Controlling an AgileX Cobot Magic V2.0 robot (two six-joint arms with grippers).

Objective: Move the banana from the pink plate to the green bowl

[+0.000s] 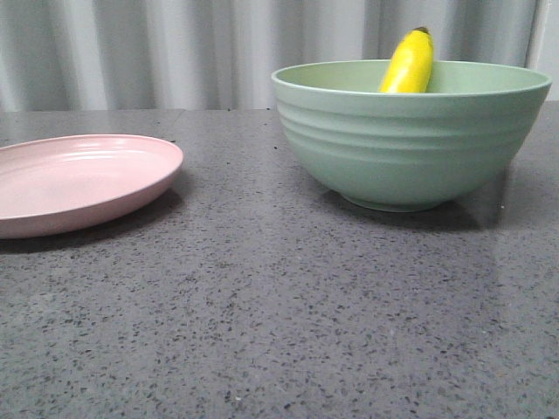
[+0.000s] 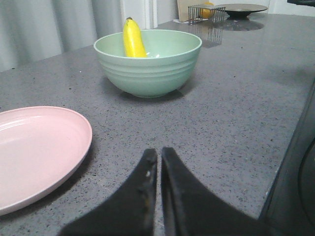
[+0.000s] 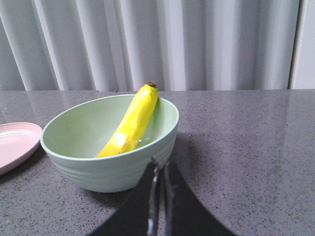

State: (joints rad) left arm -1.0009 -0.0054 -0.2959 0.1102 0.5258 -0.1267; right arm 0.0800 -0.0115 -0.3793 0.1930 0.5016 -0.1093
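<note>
Both claws are clenched on nothing: the left gripper (image 2: pixel 158 164) has its 2 dark fingers pressed together with only a hairline seam between them, low over the bare countertop, and the right gripper (image 3: pixel 160 172) shows the same closed pair of fingers just short of the bowl's outer wall.

Inside the green bowl (image 1: pixel 410 140) stands the banana (image 1: pixel 409 63), leaning steeply against the inner wall with its dark tip poking above the rim. In the right wrist view the banana (image 3: pixel 132 123) runs from the bowl's floor up to the far rim, tip at about 1 o'clock. In the front view the bowl sits at roughly 2 o'clock on the table.

Well apart from the bowl, at about 9 o'clock in the front view, lies the pink plate (image 1: pixel 79 179), with nothing on it; its edge is cut by the frame.

Everything rests on a speckled grey countertop (image 1: pixel 279 332). Behind it hangs a pale pleated curtain (image 1: pixel 175 52). Far off in the left wrist view, a wire rack (image 2: pixel 204 12) and a dark dish (image 2: pixel 243 9) stand on the same surface.
</note>
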